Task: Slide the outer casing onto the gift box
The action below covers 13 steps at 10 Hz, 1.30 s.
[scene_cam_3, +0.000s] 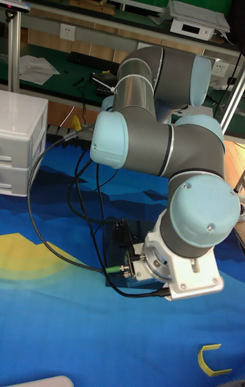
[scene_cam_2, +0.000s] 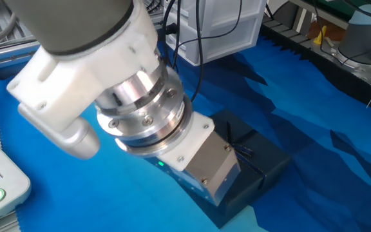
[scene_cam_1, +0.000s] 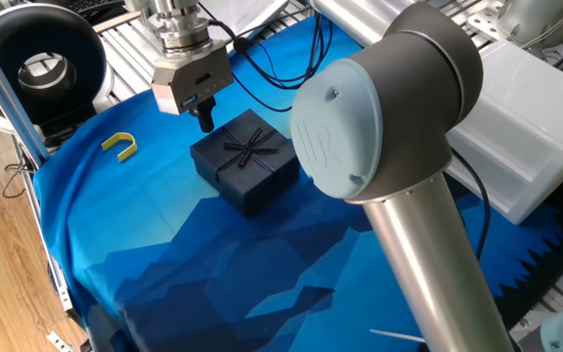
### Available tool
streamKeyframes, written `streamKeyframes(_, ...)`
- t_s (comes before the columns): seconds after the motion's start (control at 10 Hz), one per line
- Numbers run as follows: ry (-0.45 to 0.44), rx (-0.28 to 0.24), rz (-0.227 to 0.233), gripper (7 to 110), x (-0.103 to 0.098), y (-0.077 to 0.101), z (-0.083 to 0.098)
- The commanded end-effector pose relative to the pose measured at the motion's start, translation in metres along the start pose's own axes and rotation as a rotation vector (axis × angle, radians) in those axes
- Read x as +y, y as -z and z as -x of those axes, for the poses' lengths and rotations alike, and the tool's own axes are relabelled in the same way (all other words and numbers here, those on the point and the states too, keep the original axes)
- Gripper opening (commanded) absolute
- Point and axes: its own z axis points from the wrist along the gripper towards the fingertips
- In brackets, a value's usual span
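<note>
The outer casing (scene_cam_1: pixel 247 156), a dark navy square cover with a thin ribbon bow on top, lies on the blue cloth. My gripper (scene_cam_1: pixel 204 121) points down at the casing's far left edge, its dark fingers together and holding nothing. In the other fixed view the gripper's metal body (scene_cam_2: pixel 214 169) hides the fingers and the near part of the casing (scene_cam_2: pixel 259 154). In the tall fixed view a large part of the casing (scene_cam_3: pixel 117 237) shows beneath the gripper. The gift box is hidden; no tray with tan blocks shows in any view.
A yellow U-shaped piece (scene_cam_1: pixel 119 146) lies on the cloth left of the casing. A white drawer unit (scene_cam_1: pixel 541 127) stands at the right edge. A black round device (scene_cam_1: pixel 42 68) sits at the back left. Black cables (scene_cam_1: pixel 262 68) trail behind the gripper.
</note>
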Motion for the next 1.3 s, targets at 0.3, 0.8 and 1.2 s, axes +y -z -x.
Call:
streamKeyframes(0.3,0.005,0.008,0.004,7,-0.010,0.023,0.011)
streamKeyframes(0.8,-0.044,-0.116,0.011,7,-0.003,0.067,0.011)
streamKeyframes(1.2,-0.131,-0.375,-0.125,7,-0.016,0.113,-0.007)
